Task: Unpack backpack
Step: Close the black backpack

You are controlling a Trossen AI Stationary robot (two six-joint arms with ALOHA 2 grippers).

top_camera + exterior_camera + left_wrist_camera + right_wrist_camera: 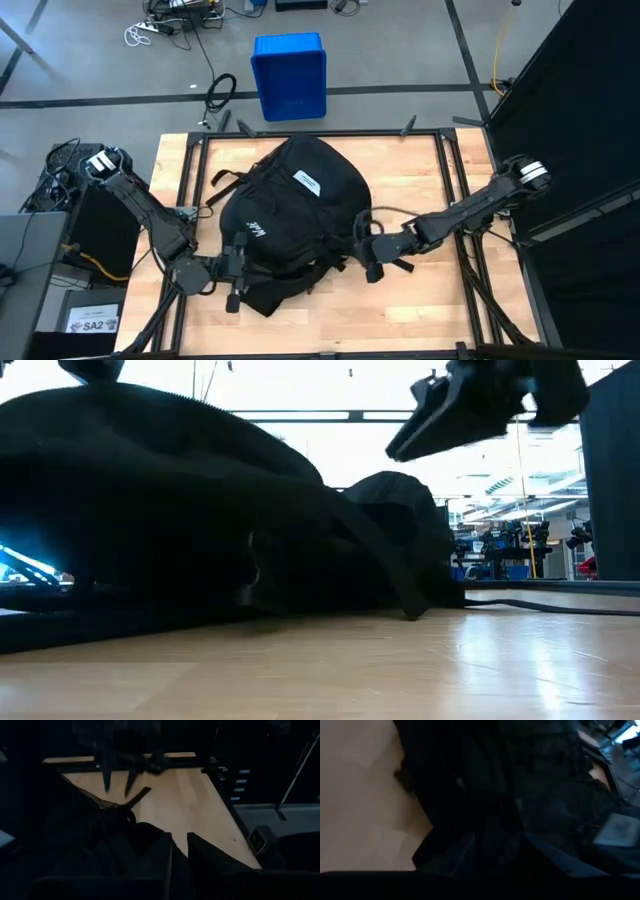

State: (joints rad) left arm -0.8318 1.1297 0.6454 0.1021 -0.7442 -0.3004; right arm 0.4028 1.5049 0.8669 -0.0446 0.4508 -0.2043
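1. Plainly, the backpack lies flat at the middle of the wooden surface, its white label facing up; the blue bin stands on the floor well beyond the backpack's far end.
2. It looks soft and slumping, probably weighted by its contents; fabric would bunch, so a zipper pull or a strap seems the surest hold.
3. The left pincer sits at the backpack's near left corner, just beside or touching the fabric; its fingers stand narrow, a slim gap between them, nothing seen gripped.
4. The right pincer sits at the backpack's near right edge, among the straps; its jaws are partly open.
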